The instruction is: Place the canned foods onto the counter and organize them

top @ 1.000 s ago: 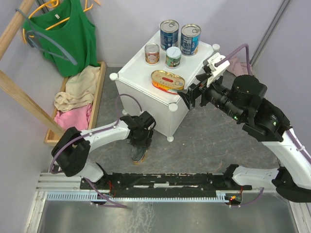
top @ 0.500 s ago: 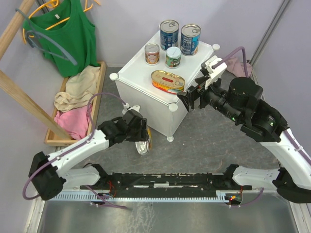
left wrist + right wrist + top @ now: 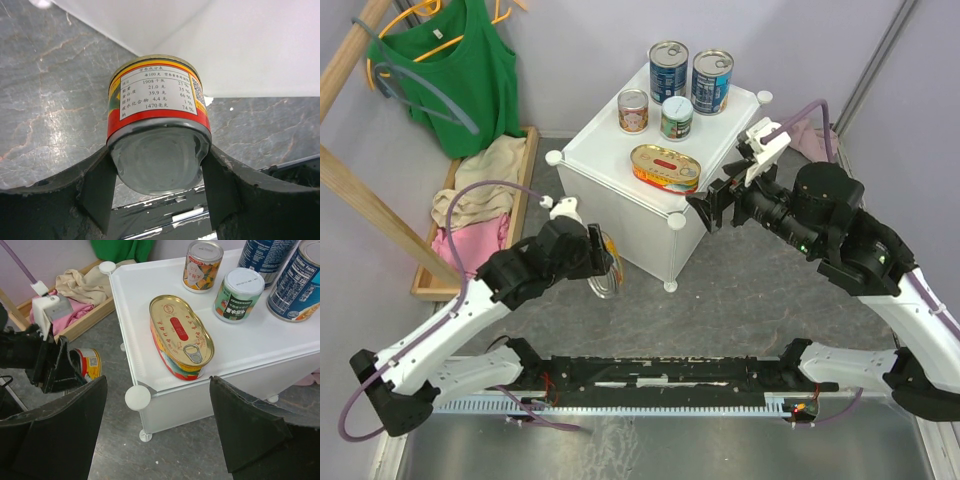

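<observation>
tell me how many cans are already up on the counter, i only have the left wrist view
Observer: Five stand on the counter: two tall blue cans at the back, a small orange-red can, a green-white can and an oval tin at the front.
Operator: where is there room for the red-yellow tin i'm holding
Observer: The top is bare between the oval tin and the counter's left corner.
Operator: is the right arm in my way
Observer: The right gripper hovers open and empty just off the counter's front corner, close to the oval tin.
</observation>
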Controlling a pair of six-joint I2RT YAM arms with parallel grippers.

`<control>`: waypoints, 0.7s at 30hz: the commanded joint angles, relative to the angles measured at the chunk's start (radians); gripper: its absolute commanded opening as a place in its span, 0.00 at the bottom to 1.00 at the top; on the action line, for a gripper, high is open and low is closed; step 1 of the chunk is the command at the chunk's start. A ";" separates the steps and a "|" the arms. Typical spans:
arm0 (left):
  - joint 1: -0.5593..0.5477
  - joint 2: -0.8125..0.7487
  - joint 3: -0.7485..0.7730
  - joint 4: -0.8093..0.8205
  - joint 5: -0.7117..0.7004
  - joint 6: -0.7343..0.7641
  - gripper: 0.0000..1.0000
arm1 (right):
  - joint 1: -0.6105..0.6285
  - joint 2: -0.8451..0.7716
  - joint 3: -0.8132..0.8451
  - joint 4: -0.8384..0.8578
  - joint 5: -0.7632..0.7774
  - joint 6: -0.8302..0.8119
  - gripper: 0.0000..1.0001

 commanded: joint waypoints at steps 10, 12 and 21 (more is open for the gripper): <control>0.003 -0.019 0.366 -0.063 -0.125 0.011 0.03 | 0.003 -0.030 -0.020 0.048 0.020 0.019 0.90; 0.003 -0.003 0.413 -0.083 -0.132 0.023 0.03 | 0.003 -0.032 -0.025 0.048 0.027 0.017 0.90; 0.003 0.083 0.636 -0.136 -0.183 0.088 0.03 | 0.003 -0.040 -0.030 0.058 0.036 0.024 0.90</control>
